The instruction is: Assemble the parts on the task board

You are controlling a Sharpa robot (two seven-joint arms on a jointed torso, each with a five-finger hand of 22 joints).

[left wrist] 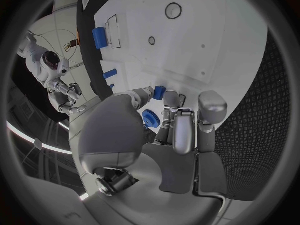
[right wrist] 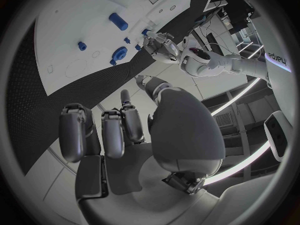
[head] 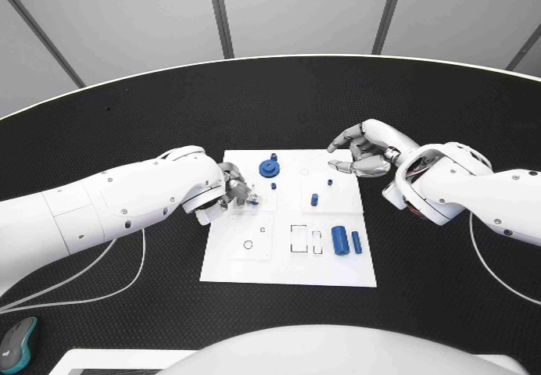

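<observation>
The round black table (head: 135, 125) with a finely textured top and a thin pale rim carries the flat white rectangular task board (head: 282, 266) at its middle. A thin white cable (head: 119, 269) loops over the tabletop left of the board. Near the table's front left edge lies a grey-and-teal computer mouse (head: 16, 342).

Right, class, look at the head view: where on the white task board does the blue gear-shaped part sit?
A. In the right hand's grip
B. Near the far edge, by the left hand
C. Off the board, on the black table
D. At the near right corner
B: the blue gear-shaped part sits on the task board near its far edge, just beyond the left hand; the right hand holds nothing.
</observation>
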